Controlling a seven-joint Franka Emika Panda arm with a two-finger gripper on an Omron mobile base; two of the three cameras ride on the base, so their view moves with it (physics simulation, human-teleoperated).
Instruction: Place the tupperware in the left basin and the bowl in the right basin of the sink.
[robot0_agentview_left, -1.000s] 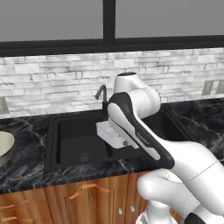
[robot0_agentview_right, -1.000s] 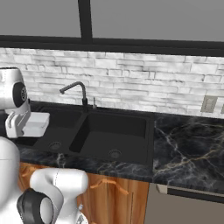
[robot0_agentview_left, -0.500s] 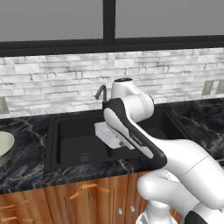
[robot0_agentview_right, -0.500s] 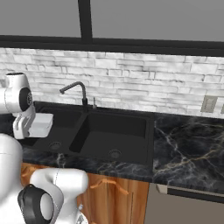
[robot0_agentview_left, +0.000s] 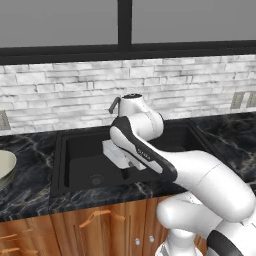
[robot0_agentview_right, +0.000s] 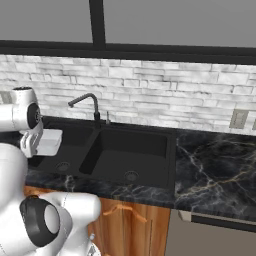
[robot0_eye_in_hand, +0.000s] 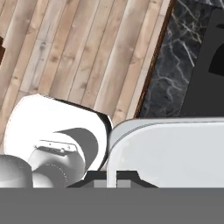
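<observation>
The white rectangular tupperware (robot0_agentview_left: 116, 151) hangs tilted over the left basin (robot0_agentview_left: 85, 162) of the black sink (robot0_agentview_right: 172, 150). My gripper (robot0_eye_in_hand: 112, 177) is shut on its rim, and the pale container (robot0_eye_in_hand: 175, 148) stretches away from the fingertips in the hand view. From the right base camera the tupperware (robot0_agentview_right: 50, 141) sits beside my hand, above the left basin (robot0_agentview_right: 67, 155). The right basin (robot0_agentview_right: 131, 152) holds nothing. The cream bowl (robot0_agentview_left: 5, 167) rests on the counter at the far left, well away from the gripper.
A slim black faucet (robot0_agentview_right: 88, 102) rises behind the sink's divider. Black marble counter (robot0_agentview_right: 215, 170) runs to the right of the sink, under a white brick wall with an outlet (robot0_agentview_right: 238, 119). Wooden cabinet fronts (robot0_agentview_left: 95, 225) lie below.
The hand has carried the tupperware a little farther over the left basin, away from the base. The grip stays shut, and the bowl has not moved.
</observation>
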